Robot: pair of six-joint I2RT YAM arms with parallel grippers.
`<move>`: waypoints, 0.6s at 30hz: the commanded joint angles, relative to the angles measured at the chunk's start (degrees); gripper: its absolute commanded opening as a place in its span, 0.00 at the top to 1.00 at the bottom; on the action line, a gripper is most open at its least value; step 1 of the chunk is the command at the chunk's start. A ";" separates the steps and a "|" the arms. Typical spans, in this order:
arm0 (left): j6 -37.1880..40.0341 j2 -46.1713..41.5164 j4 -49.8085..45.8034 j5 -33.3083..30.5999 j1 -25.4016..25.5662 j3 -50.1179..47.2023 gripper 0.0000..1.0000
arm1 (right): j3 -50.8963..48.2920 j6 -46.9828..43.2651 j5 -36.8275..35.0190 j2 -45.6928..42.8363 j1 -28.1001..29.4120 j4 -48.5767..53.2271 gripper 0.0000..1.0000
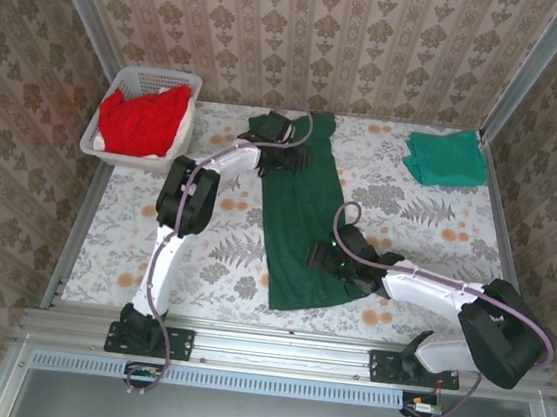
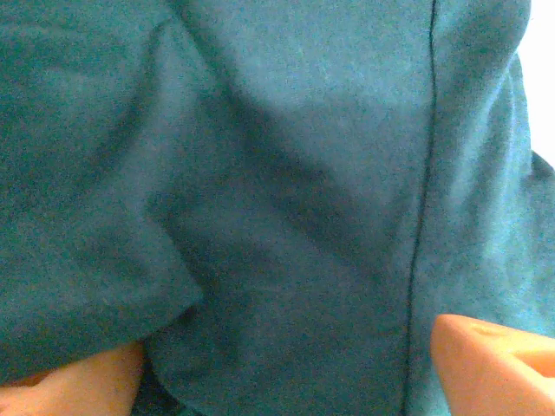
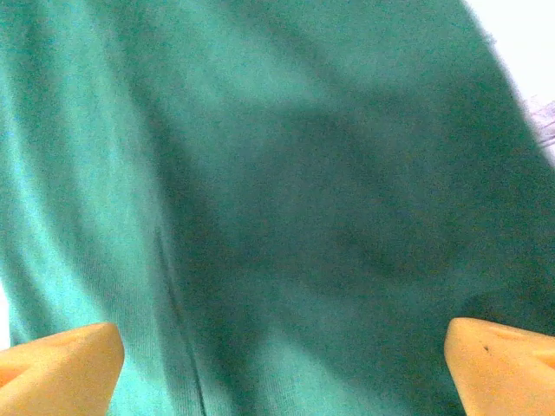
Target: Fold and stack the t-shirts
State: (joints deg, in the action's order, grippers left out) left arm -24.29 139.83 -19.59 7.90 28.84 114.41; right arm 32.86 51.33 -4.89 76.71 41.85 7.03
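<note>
The dark forest-green t-shirt (image 1: 302,221) lies as a long strip down the middle of the table. My left gripper (image 1: 272,132) sits over its far end, and in the left wrist view its orange fingers (image 2: 494,360) stand wide apart with wrinkled green cloth (image 2: 286,217) beneath; the gripper (image 2: 286,373) is open. My right gripper (image 1: 318,256) hovers at the shirt's near right side, open (image 3: 282,368), its fingers (image 3: 61,368) spread over smooth green cloth (image 3: 303,199). A folded teal-green t-shirt (image 1: 447,157) rests at the back right. Red t-shirts (image 1: 143,121) are heaped in the basket.
The white slotted basket (image 1: 124,78) stands at the back left corner. The floral tablecloth (image 1: 223,253) is bare left of the green shirt and near the front right (image 1: 427,231). Metal rails and wallpapered walls close in the table on three sides.
</note>
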 commanded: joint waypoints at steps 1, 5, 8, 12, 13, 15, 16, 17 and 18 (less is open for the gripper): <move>2.62 7.31 -12.36 5.61 -0.89 10.45 0.10 | 2.36 4.88 -1.16 -2.31 3.79 3.34 0.03; 3.28 3.74 -12.40 7.51 -0.98 9.87 0.08 | 3.34 2.01 -5.14 -8.47 4.37 10.24 0.03; 3.29 -1.43 -10.83 7.04 -1.37 3.09 0.07 | 2.19 -0.94 -9.45 -11.37 2.11 13.66 0.05; 2.82 -11.05 -6.65 7.39 -2.10 -10.07 0.06 | 2.55 -4.57 -7.40 -8.86 -1.24 10.25 0.26; 2.56 -13.76 -5.25 7.39 -2.38 -13.45 0.06 | 3.58 -5.12 -6.30 -7.50 -1.25 9.19 0.35; 1.75 -21.15 -2.07 7.61 -3.39 -21.39 0.05 | 7.22 -6.60 -5.37 -3.64 0.66 8.67 0.48; 1.54 -24.44 -0.82 7.65 -4.48 -24.62 0.03 | 8.69 -6.75 -6.83 -1.85 2.11 9.26 0.52; 1.38 -28.10 0.77 7.57 -5.04 -28.12 0.01 | 10.29 -7.01 -8.85 -0.07 4.15 9.83 0.54; 1.36 -31.39 1.50 7.04 -5.61 -30.83 0.00 | 11.29 -7.10 -10.17 1.66 5.75 10.05 0.56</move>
State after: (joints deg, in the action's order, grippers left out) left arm -22.41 117.75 -22.44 14.48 25.56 88.77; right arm 39.77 46.41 -11.64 75.20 43.83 16.14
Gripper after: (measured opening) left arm 0.992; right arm 0.455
